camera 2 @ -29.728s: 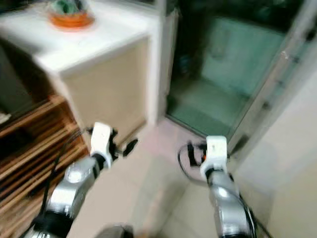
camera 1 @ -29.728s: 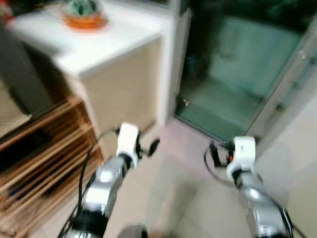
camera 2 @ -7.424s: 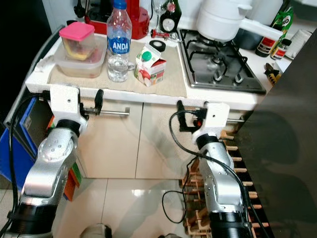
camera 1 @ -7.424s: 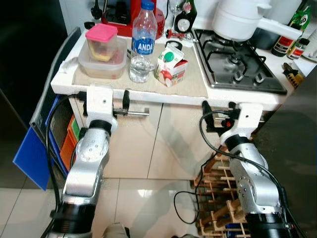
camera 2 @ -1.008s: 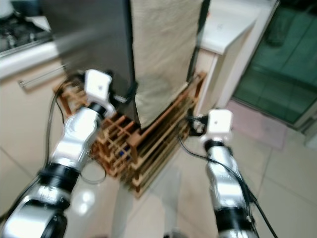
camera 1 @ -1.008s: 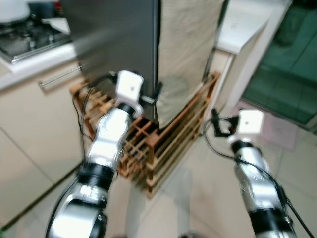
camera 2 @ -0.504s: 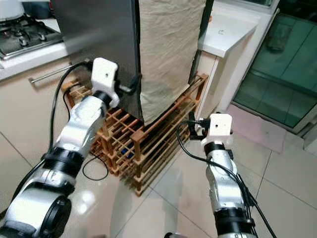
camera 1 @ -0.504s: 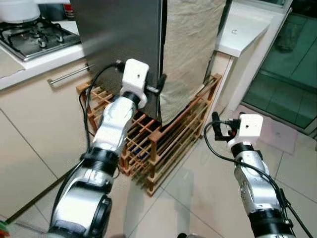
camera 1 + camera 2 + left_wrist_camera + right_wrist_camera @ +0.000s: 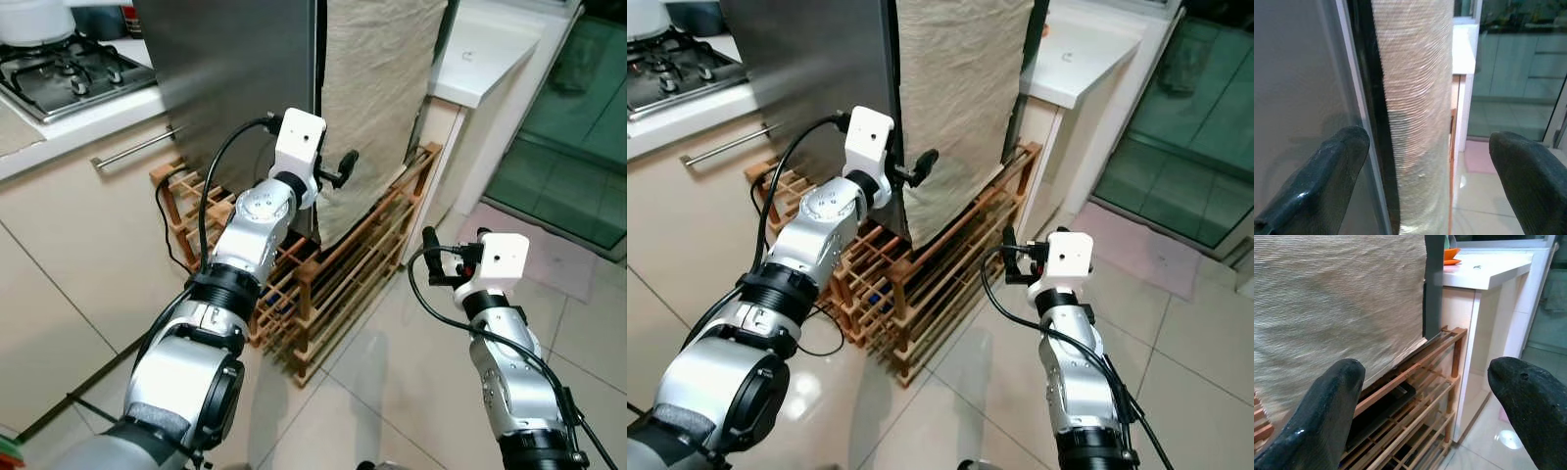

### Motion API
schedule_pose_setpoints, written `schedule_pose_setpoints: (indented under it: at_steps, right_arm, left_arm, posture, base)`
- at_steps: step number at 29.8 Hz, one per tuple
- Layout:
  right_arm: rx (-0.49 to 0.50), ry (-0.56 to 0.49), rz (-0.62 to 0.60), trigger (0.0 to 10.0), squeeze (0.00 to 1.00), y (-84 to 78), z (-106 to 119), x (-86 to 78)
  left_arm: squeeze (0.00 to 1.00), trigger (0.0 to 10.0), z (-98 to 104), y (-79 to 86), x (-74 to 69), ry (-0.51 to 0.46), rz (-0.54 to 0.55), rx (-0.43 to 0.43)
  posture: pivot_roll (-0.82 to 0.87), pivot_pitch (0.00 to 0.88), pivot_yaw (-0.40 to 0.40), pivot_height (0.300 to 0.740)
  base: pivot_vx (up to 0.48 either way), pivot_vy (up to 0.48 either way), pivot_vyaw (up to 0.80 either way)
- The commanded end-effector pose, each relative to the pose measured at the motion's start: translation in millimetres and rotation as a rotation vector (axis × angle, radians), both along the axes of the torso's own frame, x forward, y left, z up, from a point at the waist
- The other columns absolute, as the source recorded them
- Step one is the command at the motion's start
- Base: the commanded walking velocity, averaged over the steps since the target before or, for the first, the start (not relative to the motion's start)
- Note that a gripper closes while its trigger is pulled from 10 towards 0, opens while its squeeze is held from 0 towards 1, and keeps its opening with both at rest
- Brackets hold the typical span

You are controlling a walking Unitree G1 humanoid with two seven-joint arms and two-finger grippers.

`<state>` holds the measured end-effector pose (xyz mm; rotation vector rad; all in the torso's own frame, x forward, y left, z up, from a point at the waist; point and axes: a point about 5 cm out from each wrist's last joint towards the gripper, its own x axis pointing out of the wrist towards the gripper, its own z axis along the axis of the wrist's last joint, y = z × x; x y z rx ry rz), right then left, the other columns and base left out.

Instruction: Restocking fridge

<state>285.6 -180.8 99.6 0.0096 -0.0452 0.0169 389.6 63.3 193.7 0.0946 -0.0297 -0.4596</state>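
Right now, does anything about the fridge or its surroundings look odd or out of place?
Yes: a beige cloth hangs down the side of the fridge, and the fridge stands on a slatted wooden rack. The left gripper, fingers open, is raised at the cloth's edge.

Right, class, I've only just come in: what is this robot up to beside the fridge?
The robot stands at the corner of a tall grey fridge that sits on a wooden rack. Its left gripper is raised and open, at the dark edge between the fridge's grey door and a beige cloth hanging down its side. It holds nothing. The right gripper is open too, held low beside the rack. Nothing has been restocked yet, and the fridge looks shut.
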Motion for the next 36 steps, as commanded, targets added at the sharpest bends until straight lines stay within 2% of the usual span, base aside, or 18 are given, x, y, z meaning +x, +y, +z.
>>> schedule_pose_setpoints:
  at_steps: [1,13,19,26,36]
  right_arm:
    - [0.008,0.008,0.0,10.0,0.0,-0.2,1,-2.8]
    - [-0.002,0.025,0.007,10.0,0.0,-1.4,0,-9.1]
    - [-0.005,0.029,0.012,10.0,0.0,-0.7,0,-10.1]
    - [-0.006,0.033,0.009,10.0,0.0,-1.8,0,-10.4]
    - [-0.007,0.033,0.008,10.0,0.0,-0.6,1,-12.2]
  left_arm:
    - [0.0,10.0,5,-3.0,2.0,-0.006,0.0,-0.006]
    - [0.0,10.0,10,-8.1,7.4,0.005,0.028,-0.024]
    - [0.0,10.0,14,-16.0,7.2,0.008,0.003,-0.067]
    - [0.0,10.0,15,-23.4,7.2,0.012,-0.011,-0.068]
    - [0.0,10.0,5,-50.0,2.3,0.05,-0.05,-0.035]
  posture:
    - [0.02,0.004,0.002,0.74]
    - [0.0,0.024,-0.01,0.74]
    - [0.0,0.026,-0.011,0.74]
    - [-0.01,0.023,-0.004,0.74]
    - [-0.03,0.021,0.004,0.74]
  base:
    - [0.0,0.0,0.0]
    - [0.0,0.0,0.0]
    - [0.0,0.0,0.0]
    - [0.0,0.0,0.0]
    - [0.0,0.0,0.0]
